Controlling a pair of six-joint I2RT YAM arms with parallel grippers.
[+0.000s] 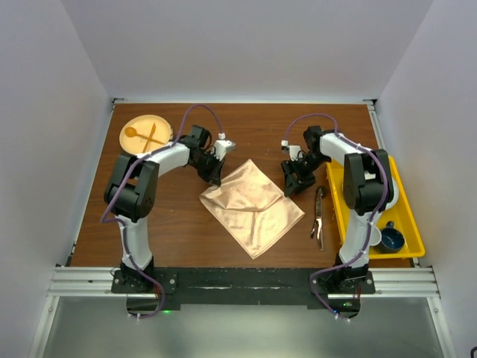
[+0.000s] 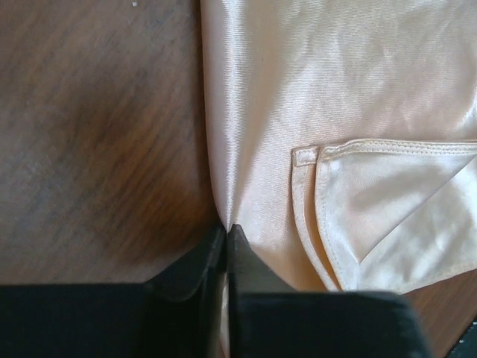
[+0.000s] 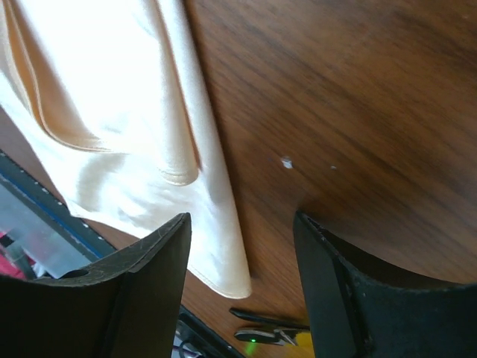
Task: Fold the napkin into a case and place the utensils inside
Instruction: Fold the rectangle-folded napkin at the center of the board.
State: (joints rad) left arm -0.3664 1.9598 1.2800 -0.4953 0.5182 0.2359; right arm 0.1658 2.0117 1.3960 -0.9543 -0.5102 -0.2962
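Peach-orange satin napkin [image 1: 253,205], shiny and thin, lies as a diamond on the brown wooden table [image 1: 171,224], with hemmed flaps turned toward its centre. At the napkin's left corner the left gripper [image 2: 226,227] has its black jaws pressed together on the folded edge, and a little cloth shows between them. At the napkin's right corner the right gripper [image 3: 242,216] stands with jaws wide apart over the tip and holds nothing. The slim dark metal utensils [image 1: 319,216] lie just beside the napkin on its right, not touching it. I judge the step to be the next fold. The right jaws should take the corner fully, then both corners should rise together and low, because satin slips easily.
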